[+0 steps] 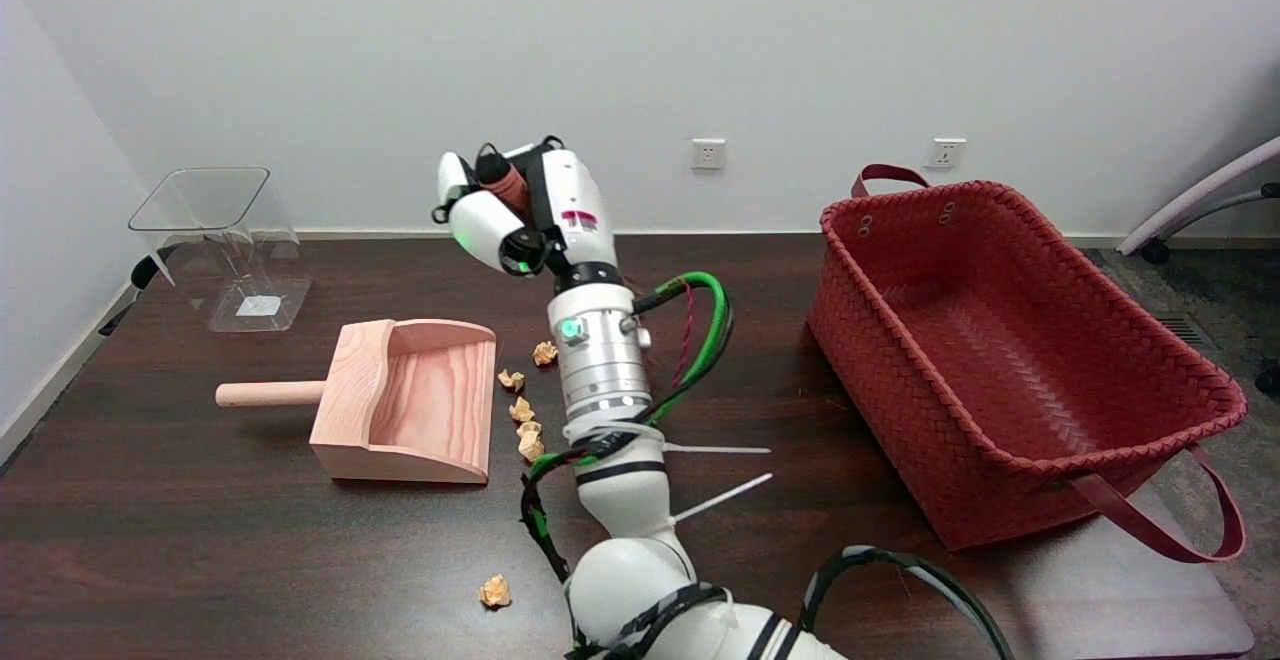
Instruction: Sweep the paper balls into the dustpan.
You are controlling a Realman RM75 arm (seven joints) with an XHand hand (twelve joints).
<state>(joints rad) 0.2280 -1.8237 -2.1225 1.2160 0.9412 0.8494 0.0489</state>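
Observation:
A wooden dustpan (400, 405) lies left of centre on the dark table, its mouth facing right and its round handle (268, 394) pointing left. Several crumpled paper balls (521, 410) lie in a loose line just off the mouth, from one at the back (545, 352) to one at the front (531, 446). One more ball (494, 591) lies alone near the front edge. My right hand (510, 210) is raised above and behind the balls. It grips a dark red-brown handle (499, 180); the rest of that tool is hidden behind the hand.
A clear plastic bin (225, 245) stands at the back left. A large red woven basket (1000, 340) fills the right side, one strap (1160, 525) hanging over the table's edge. My forearm (600, 360), with its cables, rises just right of the balls.

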